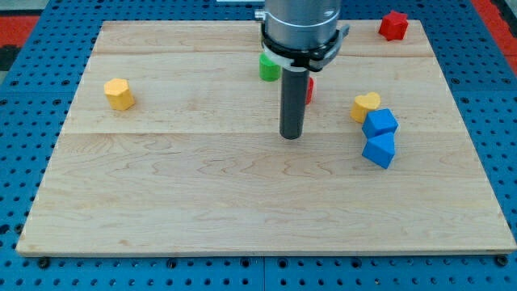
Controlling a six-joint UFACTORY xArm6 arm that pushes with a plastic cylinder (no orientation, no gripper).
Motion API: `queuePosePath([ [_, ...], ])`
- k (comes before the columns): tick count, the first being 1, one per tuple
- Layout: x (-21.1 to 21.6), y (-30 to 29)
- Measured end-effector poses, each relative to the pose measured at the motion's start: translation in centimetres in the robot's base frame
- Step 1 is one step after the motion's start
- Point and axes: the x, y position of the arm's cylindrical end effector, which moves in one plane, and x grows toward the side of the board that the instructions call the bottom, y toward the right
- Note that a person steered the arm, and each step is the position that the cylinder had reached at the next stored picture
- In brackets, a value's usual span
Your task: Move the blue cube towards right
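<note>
- Blue cube (pixel 380 124): at the surface's three o'clock side, touching a second blue block (pixel 379 150) at its six o'clock and a yellow heart-shaped block (pixel 365 106) at its ten o'clock.
- My tip (pixel 291 136): well apart at the cube's nine o'clock. No hand fitted, nothing held.
- Risk: pushing rightward could drag the blue neighbour along, since it touches the cube.
- Others: green block (pixel 267 68), red block (pixel 308 89), red block (pixel 393 26), yellow block (pixel 119 94), surface (pixel 202 202).

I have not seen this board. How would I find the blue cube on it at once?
Start at the wooden board and go to its right side in the view, where three blocks cluster. The blue cube is the middle one, with the yellow heart-shaped block at its upper left and another blue block just below. My tip stands apart, to the cube's left.
</note>
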Motion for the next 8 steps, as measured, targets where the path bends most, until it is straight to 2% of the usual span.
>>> queuePosePath([
  [8, 0.9, 14.3],
])
